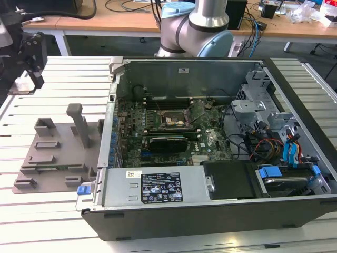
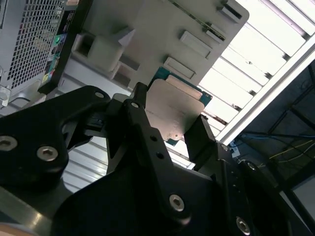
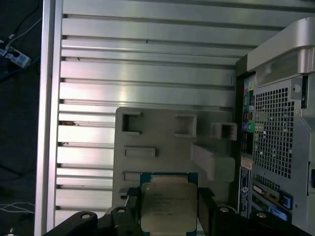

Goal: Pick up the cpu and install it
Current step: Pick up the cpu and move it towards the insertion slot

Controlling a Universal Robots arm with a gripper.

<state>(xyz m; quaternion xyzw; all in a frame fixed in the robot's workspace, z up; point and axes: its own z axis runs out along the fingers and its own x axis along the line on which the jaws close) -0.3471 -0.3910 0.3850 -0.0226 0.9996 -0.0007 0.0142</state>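
Note:
The cpu [image 3: 169, 204], a flat square chip with a pale silver top and a green rim, sits between the black fingers of my gripper [image 3: 167, 214], which is shut on it. In the second wrist view the cpu [image 2: 173, 104] is clamped by its edges in the gripper [image 2: 170, 123]. It hangs well above the grey holder block [image 3: 162, 142]. In the exterior view the gripper [image 1: 36, 74] is raised at the far left, above the slatted table and left of the holder block [image 1: 58, 153]. The dark metal-framed socket [image 1: 171, 121] lies on the green motherboard inside the open computer case [image 1: 210, 195].
The case's perforated rear panel [image 3: 275, 128] stands close beside the holder block. Upright posts [image 1: 79, 121] rise from the block. Drive cages and cables [image 1: 263, 126] fill the case on the exterior view's right. The table's edge [image 3: 49, 123] borders a dark floor with cables.

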